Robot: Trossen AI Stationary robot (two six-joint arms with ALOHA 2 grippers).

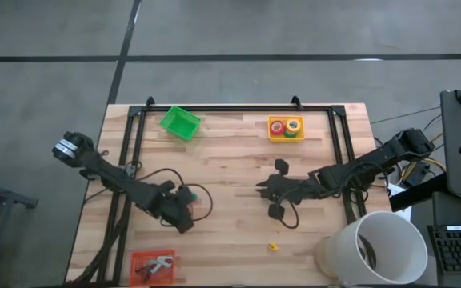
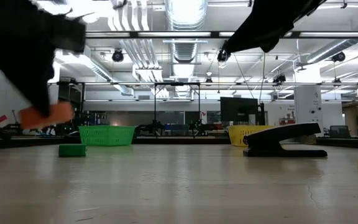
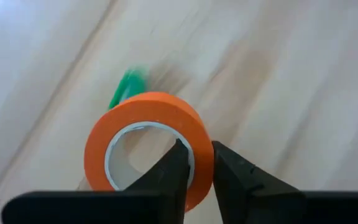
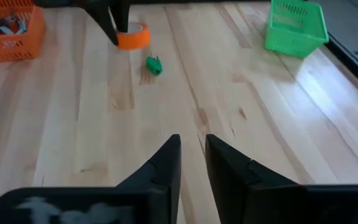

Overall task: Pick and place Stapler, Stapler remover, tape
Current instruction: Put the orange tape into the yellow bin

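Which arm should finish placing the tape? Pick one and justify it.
Left. The left tool already pinches the wall of the orange tape roll, lifted off the table. The right tool holds nothing.

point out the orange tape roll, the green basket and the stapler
orange tape roll (image 3: 146, 112): left wrist view, top of its outer band.
green basket (image 4: 294, 28): right wrist view, its mesh side wall.
stapler (image 2: 283, 132): low view, its black upper arm.

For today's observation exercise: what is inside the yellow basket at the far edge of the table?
The yellow basket holds tape rolls, one red and one greenish seen from above. Anything lying under them is covered.
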